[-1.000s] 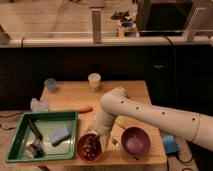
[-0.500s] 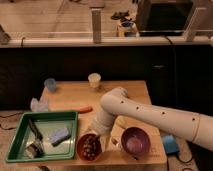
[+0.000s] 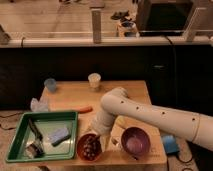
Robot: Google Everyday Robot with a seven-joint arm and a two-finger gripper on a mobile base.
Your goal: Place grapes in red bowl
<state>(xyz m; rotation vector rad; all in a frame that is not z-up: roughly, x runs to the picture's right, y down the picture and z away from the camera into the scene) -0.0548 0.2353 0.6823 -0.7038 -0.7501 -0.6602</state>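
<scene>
The red bowl (image 3: 80,148) sits at the table's front edge, just right of the green tray. The grapes (image 3: 90,146) lie inside it as a dark bunch. My gripper (image 3: 95,134) is at the end of the white arm (image 3: 150,117), right above the bowl's back rim and just over the grapes. The arm reaches in from the right and hides part of the bowl's far side.
A purple bowl (image 3: 135,142) stands right of the red bowl. A green tray (image 3: 20,131) with a blue sponge (image 3: 58,135) and a utensil is at the left. An orange carrot (image 3: 83,109), a pale cup (image 3: 94,80), a blue cup (image 3: 50,85) and crumpled plastic (image 3: 39,104) lie farther back.
</scene>
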